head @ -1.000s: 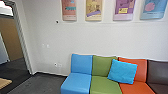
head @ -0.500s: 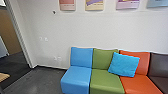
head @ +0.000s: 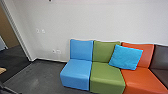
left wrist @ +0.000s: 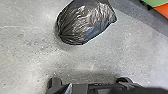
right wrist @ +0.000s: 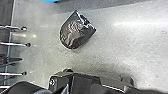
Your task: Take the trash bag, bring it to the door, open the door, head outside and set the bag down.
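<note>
Camera view has gone lower, bag lies on floor

Since one second ago, your head camera has tipped downward, so the posters are out of its view, and a dark part [head: 7,88], which I cannot identify, has entered at its lower left. Your trash bag [left wrist: 86,21] rests on the grey floor [left wrist: 30,50], apart from both grippers. It is black, shiny plastic, rounded in form and full of fine wrinkles. For the left gripper [left wrist: 90,87] and the right gripper [right wrist: 97,81], I cannot tell you if they are spread or pressed together.

Ahead of you is a plain pale wall [head: 100,20]. Along it stand smooth, box-like seats: blue [head: 75,75], green [head: 107,77], orange [head: 143,80] and dark brown [head: 161,58]. One soft turquoise cushion [head: 126,57] leans, tilted, against the green and orange backs. At your left you have a doorway frame [head: 18,35].
</note>
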{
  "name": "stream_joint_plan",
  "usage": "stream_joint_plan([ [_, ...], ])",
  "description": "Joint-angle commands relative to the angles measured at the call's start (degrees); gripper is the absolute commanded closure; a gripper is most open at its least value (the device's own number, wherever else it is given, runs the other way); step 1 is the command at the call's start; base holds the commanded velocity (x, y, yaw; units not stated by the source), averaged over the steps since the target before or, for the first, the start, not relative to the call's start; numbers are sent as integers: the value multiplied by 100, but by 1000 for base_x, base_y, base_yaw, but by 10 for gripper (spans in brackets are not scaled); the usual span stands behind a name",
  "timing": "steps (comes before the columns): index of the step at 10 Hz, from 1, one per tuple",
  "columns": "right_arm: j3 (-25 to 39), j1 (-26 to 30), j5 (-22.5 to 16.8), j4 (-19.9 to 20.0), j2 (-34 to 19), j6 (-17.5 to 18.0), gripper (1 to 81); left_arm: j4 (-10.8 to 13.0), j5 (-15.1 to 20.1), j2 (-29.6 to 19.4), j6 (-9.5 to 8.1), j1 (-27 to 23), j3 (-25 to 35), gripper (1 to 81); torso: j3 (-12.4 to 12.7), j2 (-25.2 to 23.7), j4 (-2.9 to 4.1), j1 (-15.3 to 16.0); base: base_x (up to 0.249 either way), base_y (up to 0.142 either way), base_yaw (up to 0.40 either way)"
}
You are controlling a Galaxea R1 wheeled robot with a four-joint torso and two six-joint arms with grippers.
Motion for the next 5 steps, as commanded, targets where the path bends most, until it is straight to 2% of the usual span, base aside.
stream_joint_plan([
  [1, 79, 623, -499, 249, -396, -1, 10, -262, 756, 53, -12, -947, -518, 10, 5, -567, 0, 365, 0, 0, 0],
  [3, 52, 570, -499, 249, -457, -10, 10, -305, 1028, 210, -12, -1211, -772, 10, -83, -868, 0, 555, 0, 0, 0],
  [5, 43, 561, -499, 240, -492, -10, 10, -472, 1090, 255, -12, -1370, -764, 10, -98, -1270, 0, 809, 0, 0, 0],
])
